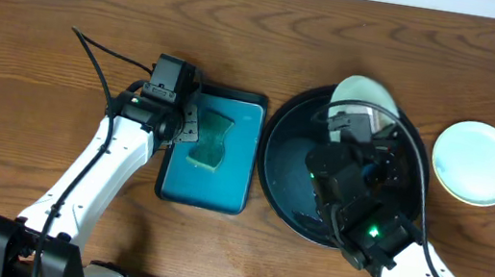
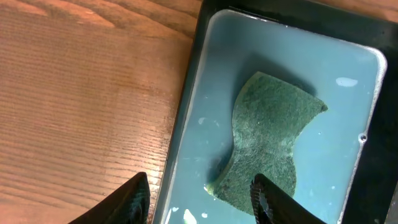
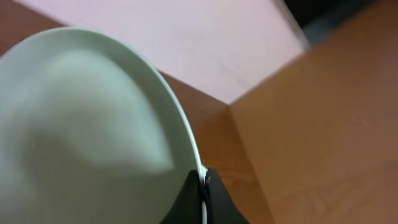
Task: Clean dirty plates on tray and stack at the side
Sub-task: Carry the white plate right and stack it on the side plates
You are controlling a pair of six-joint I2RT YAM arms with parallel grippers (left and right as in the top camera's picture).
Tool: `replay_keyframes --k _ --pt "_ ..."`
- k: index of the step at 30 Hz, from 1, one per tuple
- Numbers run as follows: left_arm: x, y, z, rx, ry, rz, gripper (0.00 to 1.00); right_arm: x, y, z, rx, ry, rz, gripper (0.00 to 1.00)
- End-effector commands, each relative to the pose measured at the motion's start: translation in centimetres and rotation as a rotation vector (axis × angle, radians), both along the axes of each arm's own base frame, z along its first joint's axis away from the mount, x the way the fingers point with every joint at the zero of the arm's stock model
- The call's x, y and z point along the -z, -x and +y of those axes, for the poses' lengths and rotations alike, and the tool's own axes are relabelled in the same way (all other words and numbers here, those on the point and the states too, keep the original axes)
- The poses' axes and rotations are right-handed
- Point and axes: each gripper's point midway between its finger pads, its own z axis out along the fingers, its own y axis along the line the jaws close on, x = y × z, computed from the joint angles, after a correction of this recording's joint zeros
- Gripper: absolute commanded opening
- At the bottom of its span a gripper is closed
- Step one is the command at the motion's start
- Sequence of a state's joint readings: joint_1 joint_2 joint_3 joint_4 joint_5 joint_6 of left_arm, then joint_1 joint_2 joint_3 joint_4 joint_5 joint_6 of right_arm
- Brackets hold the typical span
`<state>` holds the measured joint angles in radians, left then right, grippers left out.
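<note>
My right gripper (image 3: pixel 202 186) is shut on the rim of a pale mint-white plate (image 3: pixel 81 137) and holds it tilted up over the far side of the round black tray (image 1: pixel 283 178); the plate shows in the overhead view (image 1: pixel 362 94). Another pale plate (image 1: pixel 476 162) lies flat on the table right of the tray. My left gripper (image 2: pixel 199 199) is open above the teal tray (image 2: pixel 199 106), its fingers straddling the near corner of a green sponge (image 2: pixel 267 143) and the tray's left rim.
The teal rectangular tray (image 1: pixel 233 171) holds shallow water and the sponge (image 1: pixel 211 139), left of the black tray. Bare wooden table (image 1: pixel 37 51) lies around. A pale wall and the table's far edge show in the right wrist view.
</note>
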<state>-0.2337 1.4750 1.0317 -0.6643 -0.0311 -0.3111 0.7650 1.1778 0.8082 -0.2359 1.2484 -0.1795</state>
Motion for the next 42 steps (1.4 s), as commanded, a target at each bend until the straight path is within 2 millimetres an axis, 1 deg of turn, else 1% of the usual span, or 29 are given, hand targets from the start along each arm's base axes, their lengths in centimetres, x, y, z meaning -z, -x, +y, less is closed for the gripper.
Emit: replay_keyframes --k 1,4,6,9,10,13,15,21,26,30,34,37,42 --pt "-0.2 0.2 0.2 -0.01 0.0 -0.005 0.54 -0.6 0.4 -1.0 0.066 0.0 -0.046 0.01" --pt "-0.2 0.2 0.2 -0.01 0.001 -0.005 0.54 -0.3 0.3 -0.8 0.051 0.004 -0.026 0.01" --pt "-0.2 0.2 0.2 -0.01 0.0 -0.005 0.54 -0.1 0.2 -0.6 0.045 -0.034 -0.039 0.01" --pt "-0.2 0.2 0.2 -0.01 0.0 -0.005 0.54 1.1 -0.4 0.5 -0.031 -0.091 0.007 0.01" --pt "-0.2 0.2 0.2 -0.01 0.0 -0.005 0.54 1.4 -0.6 0.6 -0.036 -0.121 0.009 0.01" --pt "-0.2 0.3 0.2 -0.01 0.0 -0.004 0.54 3.0 -1.0 -0.1 -0.009 -0.273 0.01 0.01" --pt "-0.2 0.3 0.2 -0.01 0.0 -0.004 0.54 4.8 -1.2 -1.1 0.032 -0.398 0.035 0.01" --pt "-0.2 0.3 0.3 -0.01 -0.001 0.0 0.54 11.4 -1.5 -5.0 0.241 -0.784 0.172 0.01" --pt "-0.2 0.3 0.3 -0.01 -0.001 0.0 0.54 15.2 -1.8 -8.4 0.388 -1.059 0.255 0.01" --pt "-0.2 0.3 0.3 -0.01 -0.001 -0.001 0.54 17.3 -1.5 -11.8 0.525 -1.274 0.259 0.01" --pt "-0.2 0.3 0.3 -0.01 -0.001 -0.001 0.55 19.0 -0.6 -15.5 0.647 -1.432 0.235 0.01" --pt "-0.2 0.3 0.3 -0.01 -0.001 0.0 0.55 20.2 0.1 -18.2 0.722 -1.523 0.202 0.01" --pt "-0.2 0.3 0.3 -0.01 -0.001 -0.001 0.54 21.8 1.2 -21.8 0.813 -1.633 0.139 0.01"
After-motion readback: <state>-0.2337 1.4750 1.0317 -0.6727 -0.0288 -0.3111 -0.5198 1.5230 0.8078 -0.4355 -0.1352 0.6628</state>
